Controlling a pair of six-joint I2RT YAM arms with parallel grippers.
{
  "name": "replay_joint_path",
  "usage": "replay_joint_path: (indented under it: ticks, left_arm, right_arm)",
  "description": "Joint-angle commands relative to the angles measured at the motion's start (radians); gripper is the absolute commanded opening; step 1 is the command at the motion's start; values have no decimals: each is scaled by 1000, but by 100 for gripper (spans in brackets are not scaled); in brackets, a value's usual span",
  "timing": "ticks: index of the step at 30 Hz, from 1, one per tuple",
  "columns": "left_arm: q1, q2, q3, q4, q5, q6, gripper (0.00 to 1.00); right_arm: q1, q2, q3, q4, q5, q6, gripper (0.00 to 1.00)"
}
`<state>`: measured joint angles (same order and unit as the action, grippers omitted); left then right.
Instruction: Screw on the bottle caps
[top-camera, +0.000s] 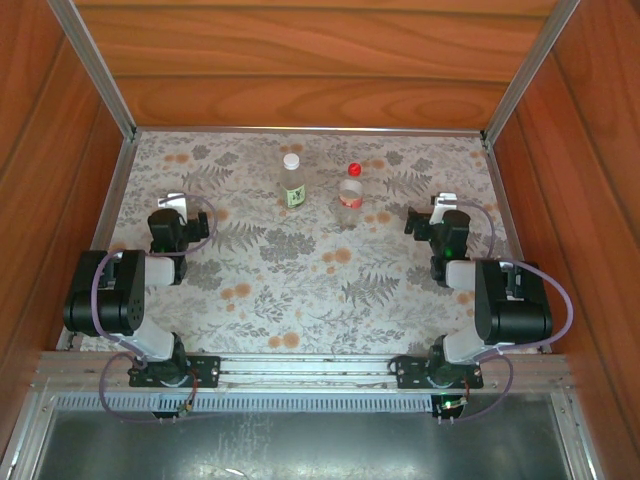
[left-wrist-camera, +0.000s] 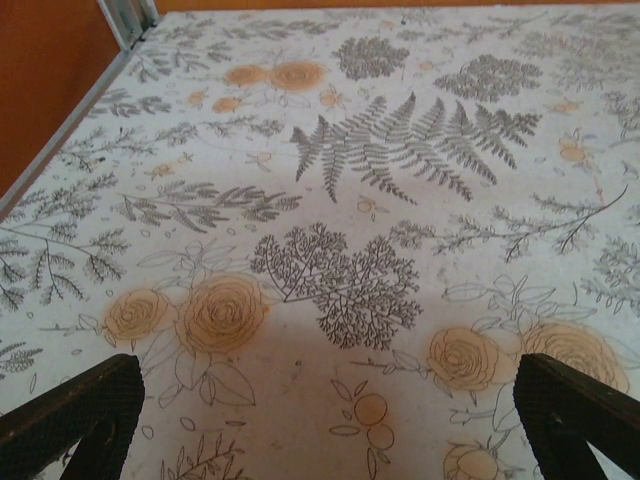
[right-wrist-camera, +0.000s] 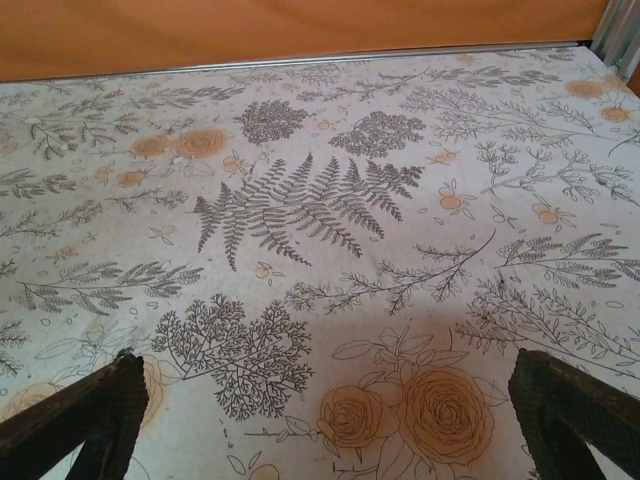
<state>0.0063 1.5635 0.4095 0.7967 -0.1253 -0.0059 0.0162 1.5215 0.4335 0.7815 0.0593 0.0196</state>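
Note:
Two clear bottles stand upright at the back middle of the table in the top view. The shorter bottle (top-camera: 293, 190) has a green-yellow label, and a white cap (top-camera: 291, 160) sits on its neck. To its right, the taller bottle (top-camera: 350, 203) carries a red cap (top-camera: 354, 170) on top. My left gripper (top-camera: 172, 203) is well to the left of them, low over the table, and open with nothing in it (left-wrist-camera: 325, 370). My right gripper (top-camera: 440, 207) is to their right and is likewise open with nothing in it (right-wrist-camera: 328, 365). Both wrist views look at bare floral cloth between the fingers.
A floral cloth (top-camera: 300, 290) covers the table. Wooden walls with metal rails (top-camera: 105, 80) close in the left, right and back. A metal rail (top-camera: 300, 370) at the near edge carries both arm bases.

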Motion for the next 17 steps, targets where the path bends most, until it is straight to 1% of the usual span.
replay_joint_path:
  ticks: [1, 17]
  left_arm:
    - [4, -5, -5, 46, -2, -23, 100]
    - [3, -11, -11, 47, -7, -24, 100]
  right_arm:
    - [-9, 0, 9, -23, 13, 20, 100]
    - [-9, -4, -1, -9, 12, 19, 100]
